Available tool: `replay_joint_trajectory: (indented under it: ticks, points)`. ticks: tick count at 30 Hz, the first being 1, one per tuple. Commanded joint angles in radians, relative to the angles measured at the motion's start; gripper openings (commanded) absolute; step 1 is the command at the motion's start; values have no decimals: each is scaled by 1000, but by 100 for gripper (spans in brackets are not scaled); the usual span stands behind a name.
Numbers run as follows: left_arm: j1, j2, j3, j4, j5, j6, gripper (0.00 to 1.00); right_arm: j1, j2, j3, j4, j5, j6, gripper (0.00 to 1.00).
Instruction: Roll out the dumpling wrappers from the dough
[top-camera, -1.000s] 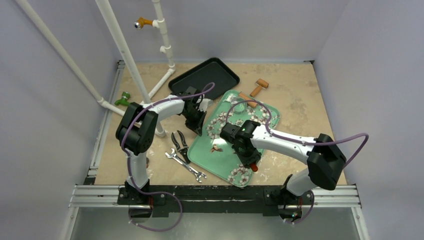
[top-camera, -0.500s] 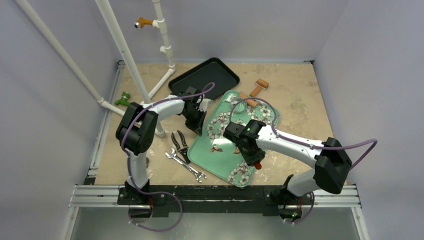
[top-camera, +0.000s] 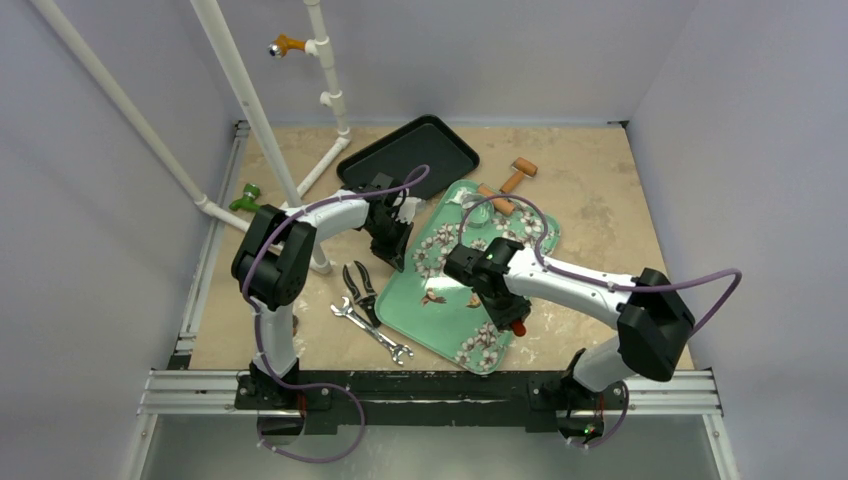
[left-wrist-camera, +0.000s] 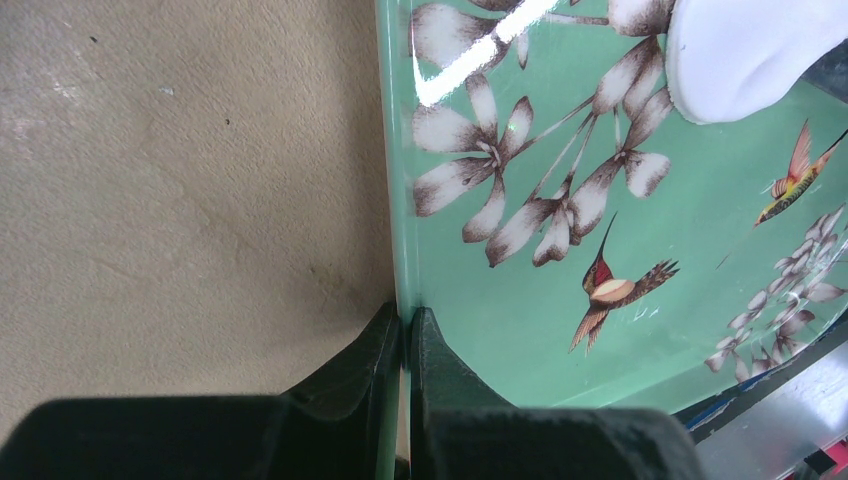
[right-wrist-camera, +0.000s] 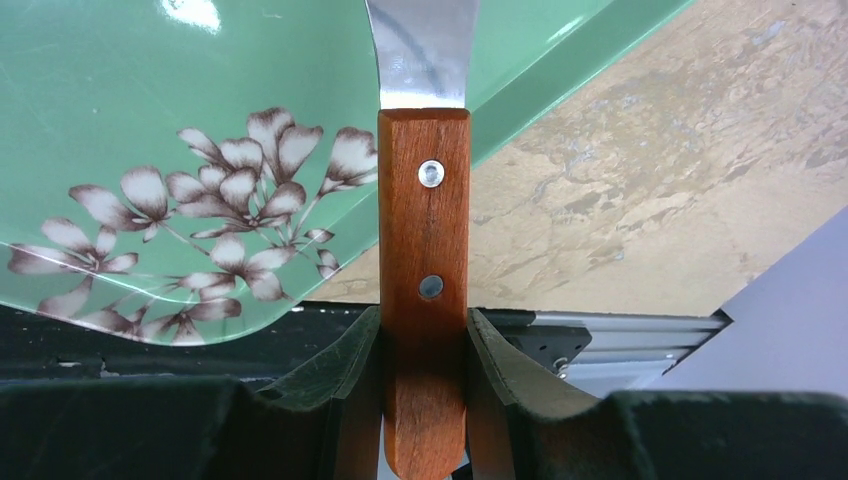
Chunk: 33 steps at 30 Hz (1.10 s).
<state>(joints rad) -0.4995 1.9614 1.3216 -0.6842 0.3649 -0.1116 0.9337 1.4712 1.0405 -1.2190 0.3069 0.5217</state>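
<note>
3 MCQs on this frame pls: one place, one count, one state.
1. The wrench lies: A) on the table, left of the green tray; B) on the green tray; C) at the table's far right corner.
2. Rivets in the wooden handle that the right gripper holds: A) one; B) two; C) four.
3. The left gripper is: A) open; B) shut on the green tray's rim; C) shut on nothing.
Key: A, it lies on the table beside the tray; B, two show; B, the fingers pinch the rim.
</note>
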Motion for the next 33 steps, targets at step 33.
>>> replay_joint_trajectory:
  ticks: [33]
  points:
    - [12, -39, 11, -45, 6, 17, 0, 14, 29, 61, 77, -146, -99, 0]
